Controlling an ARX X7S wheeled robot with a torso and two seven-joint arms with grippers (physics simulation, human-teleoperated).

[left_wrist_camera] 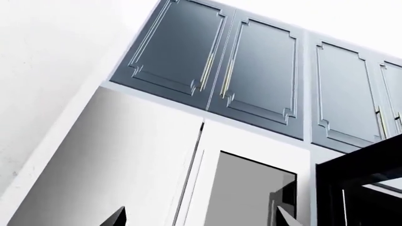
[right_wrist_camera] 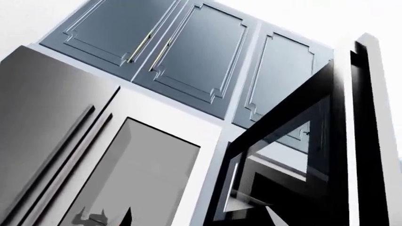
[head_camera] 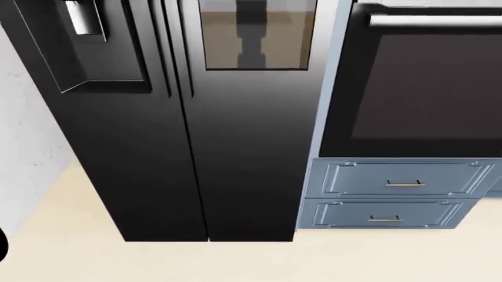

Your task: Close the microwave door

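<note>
Floor: bare cream floor (head_camera: 94, 258) before the appliances.
Left: tall black double-door fridge (head_camera: 196, 147).
Right: black wall oven (head_camera: 415, 88) above blue-grey drawers (head_camera: 400, 185).
Task thing: black glass microwave door (right_wrist_camera: 283, 155) swung open, below blue-grey upper cabinets (right_wrist_camera: 188, 52).
Fingers: left fingertips (left_wrist_camera: 116, 219), right fingertips (right_wrist_camera: 125, 217) apart, empty.

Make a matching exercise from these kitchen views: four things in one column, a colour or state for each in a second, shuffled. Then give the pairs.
Things
1. tall two-door refrigerator
2. microwave's glass-paned door
3. two panelled drawers under the built-in oven
4. kitchen floor

Colour or state
A. swung open
B. pale cream
C. glossy black, doors closed
D. blue-grey with thin brass handles

Pairs: 1-C, 2-A, 3-D, 4-B
</note>
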